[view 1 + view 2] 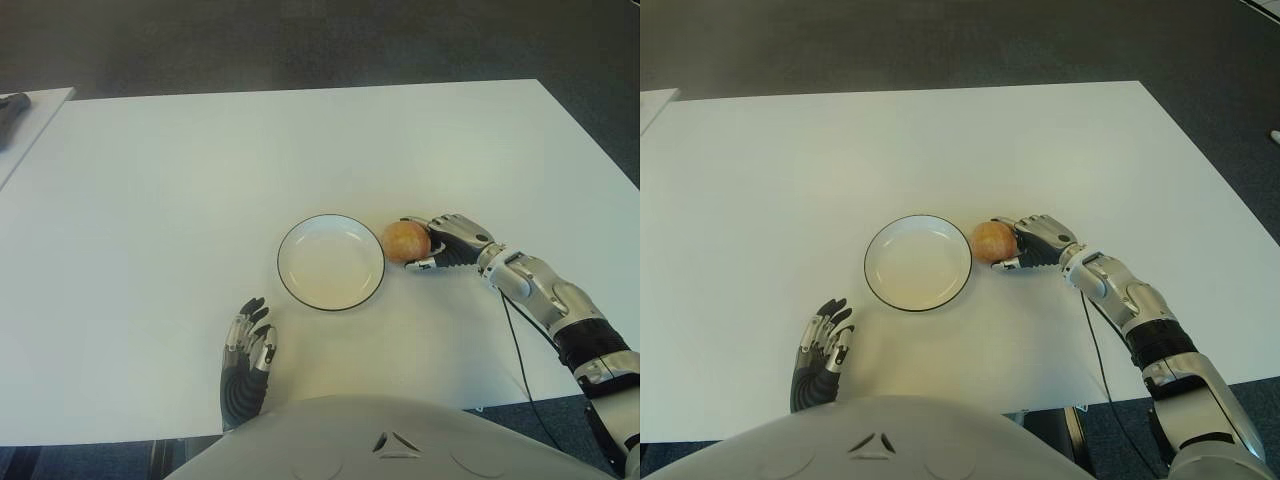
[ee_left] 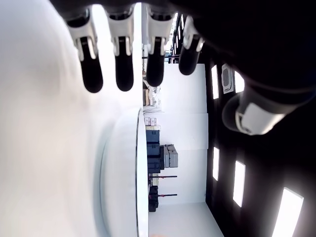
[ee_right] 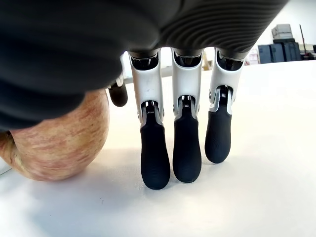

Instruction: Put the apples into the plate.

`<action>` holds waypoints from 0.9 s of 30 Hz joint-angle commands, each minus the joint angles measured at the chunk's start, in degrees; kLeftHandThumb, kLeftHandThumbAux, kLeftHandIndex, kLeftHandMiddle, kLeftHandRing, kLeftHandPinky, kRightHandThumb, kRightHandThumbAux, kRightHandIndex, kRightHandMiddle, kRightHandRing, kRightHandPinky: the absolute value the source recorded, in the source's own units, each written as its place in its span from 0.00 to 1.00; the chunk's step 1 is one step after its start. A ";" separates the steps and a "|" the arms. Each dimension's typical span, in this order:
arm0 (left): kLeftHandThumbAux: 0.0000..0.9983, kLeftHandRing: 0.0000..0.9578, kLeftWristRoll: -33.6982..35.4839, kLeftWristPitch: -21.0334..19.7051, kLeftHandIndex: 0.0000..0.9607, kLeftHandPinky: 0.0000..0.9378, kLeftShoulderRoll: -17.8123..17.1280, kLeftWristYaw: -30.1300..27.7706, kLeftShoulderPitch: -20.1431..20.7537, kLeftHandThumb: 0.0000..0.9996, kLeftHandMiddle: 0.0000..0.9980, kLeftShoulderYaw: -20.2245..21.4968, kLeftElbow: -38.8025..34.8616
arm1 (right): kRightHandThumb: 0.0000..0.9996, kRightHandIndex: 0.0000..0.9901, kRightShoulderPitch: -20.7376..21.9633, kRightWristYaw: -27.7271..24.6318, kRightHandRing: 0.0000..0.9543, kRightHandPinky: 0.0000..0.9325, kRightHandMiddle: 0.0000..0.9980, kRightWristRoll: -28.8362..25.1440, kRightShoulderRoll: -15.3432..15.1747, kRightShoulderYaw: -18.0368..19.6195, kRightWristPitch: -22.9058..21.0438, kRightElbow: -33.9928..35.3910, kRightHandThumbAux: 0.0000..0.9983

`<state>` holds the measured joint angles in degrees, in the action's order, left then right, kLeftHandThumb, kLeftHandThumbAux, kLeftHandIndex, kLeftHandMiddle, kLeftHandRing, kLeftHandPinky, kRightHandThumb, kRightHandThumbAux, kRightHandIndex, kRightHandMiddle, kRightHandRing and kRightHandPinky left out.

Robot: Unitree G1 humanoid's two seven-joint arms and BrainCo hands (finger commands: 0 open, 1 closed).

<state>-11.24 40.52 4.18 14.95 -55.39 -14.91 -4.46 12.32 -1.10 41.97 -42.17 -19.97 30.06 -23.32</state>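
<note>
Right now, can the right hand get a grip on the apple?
Probably yes. The right hand is already against the apple on the table, just right of the plate. Its fingers are extended, not yet closed, and nothing blocks them.

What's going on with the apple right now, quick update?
Right hand against the apple, fingers open, no grip. Apple on the table, just right of the empty plate. Left hand idle, near edge. Nothing blocking.

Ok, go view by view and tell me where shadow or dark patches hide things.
Left eye view: soft shadow beside the apple under the right hand; plate evenly lit. Left wrist view: the left hand is mostly black silhouette against a bright table. Right wrist view: the dark palm fills the top, the apple's underside is shaded.
</note>
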 commanded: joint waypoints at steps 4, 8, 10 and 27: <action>0.47 0.22 0.70 -0.35 0.16 0.27 0.51 -0.38 -0.07 0.16 0.18 -0.70 0.30 | 0.18 0.00 0.73 -1.83 0.00 0.00 0.00 0.01 -0.43 -0.27 0.76 0.94 0.23; 0.47 0.22 0.98 -0.62 0.16 0.27 0.45 -0.49 -0.07 0.16 0.18 -0.75 0.14 | 0.17 0.00 1.03 -2.44 0.00 0.00 0.00 -0.21 -0.45 -0.09 0.66 1.35 0.23; 0.47 0.22 0.95 -0.50 0.16 0.27 0.40 -0.47 -0.01 0.16 0.18 -0.71 0.21 | 0.17 0.00 1.25 -2.85 0.00 0.00 0.00 -0.28 -0.52 0.02 0.57 1.65 0.23; 0.48 0.23 0.72 -1.06 0.16 0.27 0.61 -0.23 -0.16 0.17 0.19 -0.71 -0.09 | 0.18 0.00 2.34 -3.91 0.00 0.00 0.00 0.07 -0.41 0.74 -0.17 2.31 0.20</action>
<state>-10.70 40.39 4.16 14.95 -55.32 -15.07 -4.47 14.05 -4.68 41.78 -42.51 -19.23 30.04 -20.72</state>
